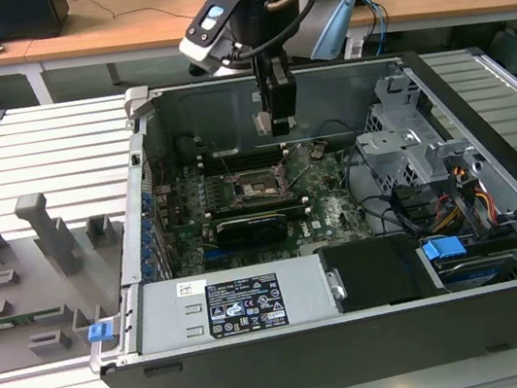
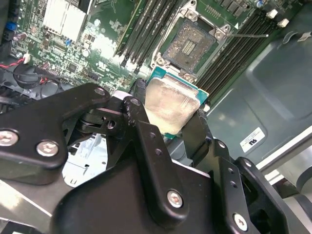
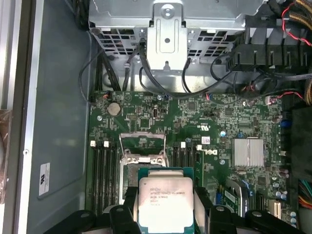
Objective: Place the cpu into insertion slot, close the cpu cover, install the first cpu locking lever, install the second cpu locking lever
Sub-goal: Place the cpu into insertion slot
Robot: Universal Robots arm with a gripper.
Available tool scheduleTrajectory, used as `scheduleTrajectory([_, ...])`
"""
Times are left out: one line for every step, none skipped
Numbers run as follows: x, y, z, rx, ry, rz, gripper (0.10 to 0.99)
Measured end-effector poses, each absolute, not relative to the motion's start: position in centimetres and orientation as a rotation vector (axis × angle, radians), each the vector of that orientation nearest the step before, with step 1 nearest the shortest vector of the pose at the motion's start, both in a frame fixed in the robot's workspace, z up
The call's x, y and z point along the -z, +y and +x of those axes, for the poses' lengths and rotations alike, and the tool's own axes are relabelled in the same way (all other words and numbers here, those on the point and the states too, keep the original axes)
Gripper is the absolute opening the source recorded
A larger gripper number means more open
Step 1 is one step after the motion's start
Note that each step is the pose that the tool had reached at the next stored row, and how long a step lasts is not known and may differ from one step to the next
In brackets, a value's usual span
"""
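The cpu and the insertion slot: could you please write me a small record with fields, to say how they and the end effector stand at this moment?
end effector: shut on the cpu, raised above the board inside the open computer case
cpu: gripped at two opposite edges, metal top facing both wrist cameras
insertion slot: uncovered, contact field visible, nothing in it
cpu to slot: apart; cpu not yet placed
board: green motherboard, below the end effector
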State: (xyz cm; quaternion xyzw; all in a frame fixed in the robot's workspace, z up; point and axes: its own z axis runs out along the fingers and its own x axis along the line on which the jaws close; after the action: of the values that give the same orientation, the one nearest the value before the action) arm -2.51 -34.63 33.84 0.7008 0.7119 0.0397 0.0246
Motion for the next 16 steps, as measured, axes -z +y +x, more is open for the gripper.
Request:
scheduleTrajectory([-33.78,-34.63,-2.51,-0.123,2.202,2.168,0.541])
scheduleTrajectory([-33.75,-34.63,-2.52,-0.123,2.202,2.168,0.541])
scheduleTrajectory([-33.65,-34.63,-2.63,-0.123,2.202,2.168,0.541])
scheduleTrajectory([-33.60,-34.63,-2.70,-0.123,2.202,2.168,0.541])
scheduleTrajectory([-33.55,-34.63,-2.74,-0.123,2.201,2.168,0.541])
scheduleTrajectory([-33.50,-34.62,-2.78,-0.123,2.201,2.168,0.541])
scheduleTrajectory([-33.47,-34.63,-2.80,-0.123,2.201,2.168,0.541])
scheduleTrajectory([-33.43,-34.62,-2.82,-0.123,2.201,2.168,0.541])
scheduleTrajectory([-33.40,-34.63,-2.84,-0.123,2.201,2.169,0.541])
scheduleTrajectory([-33.38,-34.63,-2.85,-0.124,2.202,2.169,0.541])
scheduleTrajectory([-33.36,-34.62,-2.85,-0.124,2.202,2.169,0.541])
scheduleTrajectory([-33.33,-34.62,-2.85,-0.124,2.202,2.169,0.541])
scheduleTrajectory([-33.31,-34.62,-2.85,-0.124,2.202,2.169,0.541])
scheduleTrajectory([-33.29,-34.62,-2.85,-0.124,2.202,2.169,0.541])
scheduleTrajectory([-33.27,-34.63,-2.85,-0.124,2.202,2.169,0.541])
scheduleTrajectory([-33.26,-34.63,-2.85,-0.124,2.202,2.169,0.541])
